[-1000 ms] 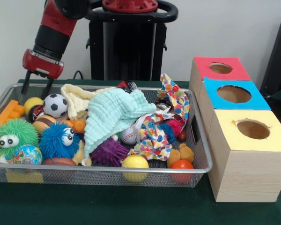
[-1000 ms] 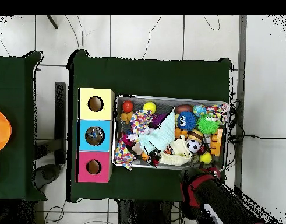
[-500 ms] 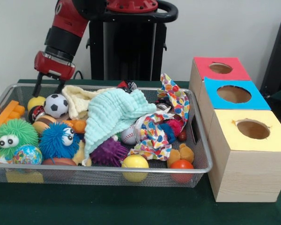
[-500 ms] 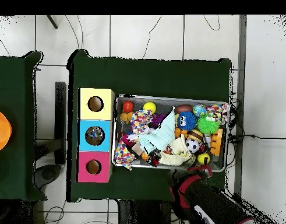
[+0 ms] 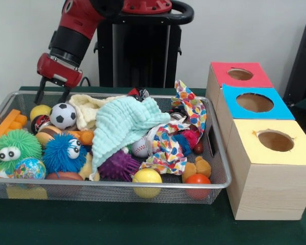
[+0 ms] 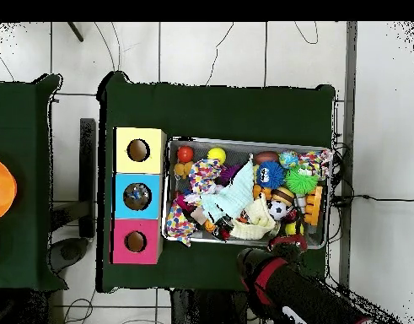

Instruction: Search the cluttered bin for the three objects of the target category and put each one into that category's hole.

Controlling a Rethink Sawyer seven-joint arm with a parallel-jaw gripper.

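Observation:
The wire mesh bin [image 5: 117, 185] is full of toys and cloths; it also shows in the overhead view [image 6: 248, 142]. No crushed clear bottle shows in it; any are hidden under the clutter. My gripper [image 5: 52, 95] hangs open and empty over the bin's far left corner, just above a yellow ball [image 5: 39, 111] and a soccer ball [image 5: 64, 116]. In the overhead view the gripper [image 6: 287, 241] is at the bin's lower right edge. The boxes beside the bin have a red top [image 5: 239, 74], a blue top [image 5: 254, 102] and a yellow top [image 5: 275, 141], each with a round hole.
A mint cloth [image 5: 123, 122], a cream cloth [image 5: 86, 109] and a spotted cloth [image 5: 186, 109] cover the bin's middle. Furry green [image 5: 14, 147] and blue [image 5: 64, 152] balls, a purple spiky ball [image 5: 117, 166] and an orange block [image 5: 7, 125] lie around them. The black pedestal [image 5: 137, 51] stands behind.
My gripper has moved right and a little up along the bin's far left corner. The soccer ball and the yellow ball have shifted slightly right.

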